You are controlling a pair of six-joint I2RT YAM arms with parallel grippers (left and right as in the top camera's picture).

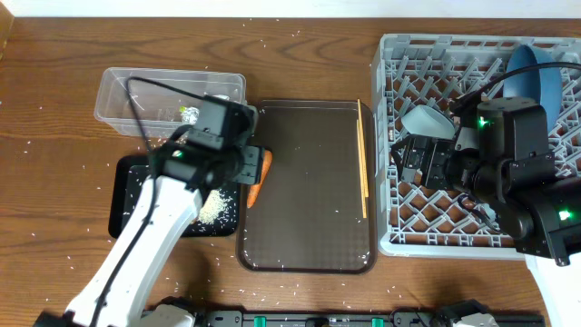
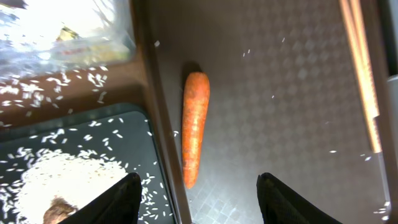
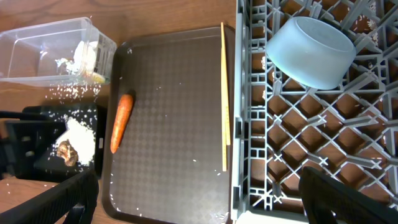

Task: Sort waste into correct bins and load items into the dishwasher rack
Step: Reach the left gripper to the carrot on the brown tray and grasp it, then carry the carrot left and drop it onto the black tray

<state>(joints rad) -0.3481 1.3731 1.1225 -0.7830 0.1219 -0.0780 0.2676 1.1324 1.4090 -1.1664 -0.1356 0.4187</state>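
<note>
An orange carrot lies at the left edge of the brown serving tray. My left gripper hovers over it, open, one finger over the black tray and the other over the brown tray; the carrot's tip lies between them, untouched. White rice and a brown lump sit in the black tray. The clear tub holds a yellow-green wrapper and tissue. My right gripper is open and empty above the rack's left edge.
The grey dishwasher rack holds a white bowl and a dark-blue plate. Wooden chopsticks lie along the brown tray's right side. Rice grains are scattered over the table and trays.
</note>
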